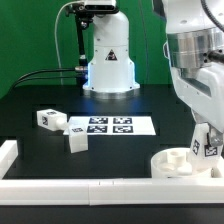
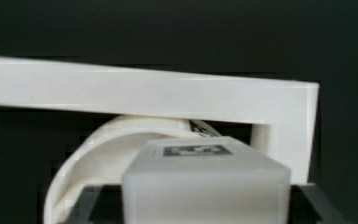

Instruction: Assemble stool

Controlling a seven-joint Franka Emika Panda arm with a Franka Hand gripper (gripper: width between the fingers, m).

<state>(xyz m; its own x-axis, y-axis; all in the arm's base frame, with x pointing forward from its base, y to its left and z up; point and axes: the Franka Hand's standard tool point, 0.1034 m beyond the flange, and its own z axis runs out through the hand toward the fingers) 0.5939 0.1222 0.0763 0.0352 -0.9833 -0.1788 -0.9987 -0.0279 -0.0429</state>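
Observation:
The white round seat (image 1: 179, 163) lies near the front corner at the exterior view's right, with a short peg standing up from it. My gripper (image 1: 205, 141) is shut on a white tagged leg (image 1: 207, 146) and holds it upright just above the seat's right side. In the wrist view the held leg (image 2: 202, 180) fills the space between my fingers (image 2: 98, 205), with the seat (image 2: 123, 160) curving behind it. Two more legs (image 1: 49, 119) (image 1: 77, 142) lie loose at the exterior view's left.
The marker board (image 1: 108, 126) lies flat mid-table. White border rails (image 1: 80, 187) run along the front and side edges; a corner of them (image 2: 282, 105) shows in the wrist view. A white robot base (image 1: 108, 60) stands at the back.

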